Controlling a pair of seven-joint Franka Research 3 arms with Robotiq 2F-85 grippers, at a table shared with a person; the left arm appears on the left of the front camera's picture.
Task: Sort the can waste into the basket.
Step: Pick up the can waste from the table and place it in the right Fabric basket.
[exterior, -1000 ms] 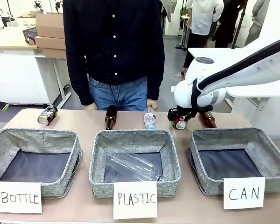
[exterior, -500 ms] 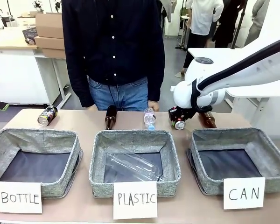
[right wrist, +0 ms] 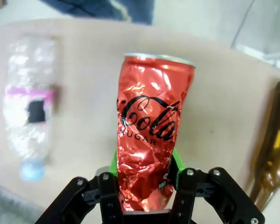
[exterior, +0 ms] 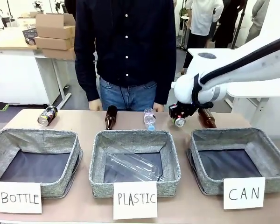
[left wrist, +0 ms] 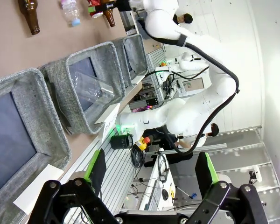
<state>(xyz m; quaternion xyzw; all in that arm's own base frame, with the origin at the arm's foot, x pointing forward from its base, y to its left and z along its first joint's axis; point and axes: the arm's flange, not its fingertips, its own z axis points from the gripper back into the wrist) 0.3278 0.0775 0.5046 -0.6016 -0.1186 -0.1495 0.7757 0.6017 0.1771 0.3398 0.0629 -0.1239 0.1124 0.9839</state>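
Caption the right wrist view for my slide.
Right hand grips crumpled red can between a plastic bottle and brown bottle.

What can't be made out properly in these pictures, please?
Front view: the right claw, shut on the red can, hides its print.
Front view: the black can has print too small to read.
Right wrist view: the plastic bottle is blurred, label illegible.
Right wrist view: a brown bottle is cut off by the edge.

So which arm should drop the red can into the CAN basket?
Right. The right end effector holds the red can near the CAN basket's far rim. The left end effector is open, empty and farther from that basket.
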